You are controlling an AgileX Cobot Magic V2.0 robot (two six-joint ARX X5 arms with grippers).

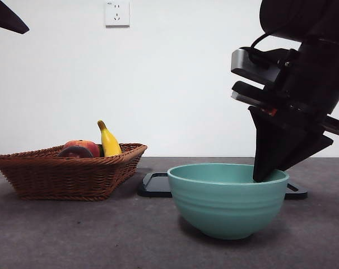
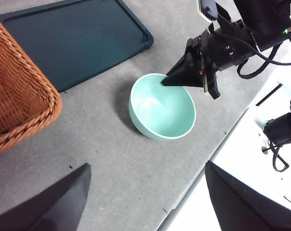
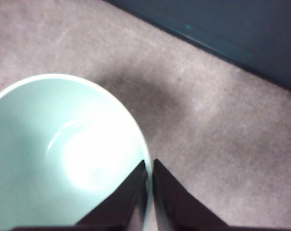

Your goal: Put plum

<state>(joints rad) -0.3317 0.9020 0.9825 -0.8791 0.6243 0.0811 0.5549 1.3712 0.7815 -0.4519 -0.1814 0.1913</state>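
Currently the right hand [image 1: 265, 175] is clamped on the rim of the empty teal bowl [image 1: 228, 199], one jaw inside and one outside; the left hand [image 2: 145, 202] waits spread apart, high above the bench [image 1: 74, 235]. Farther off, the plum [image 1: 75, 152] lies in the wicker basket [image 1: 68, 174] beside a red fruit [image 1: 86, 146] and banana [image 1: 108, 140]. Risk: the thin rim pinch may let the bowl tilt or slip if moved.

Glossy smooth ceramic-looking bowl [image 1: 228, 199], woven wicker basket [image 1: 68, 174], matt gray tabletop [image 1: 74, 235], smooth dark tray [image 2: 73, 38].
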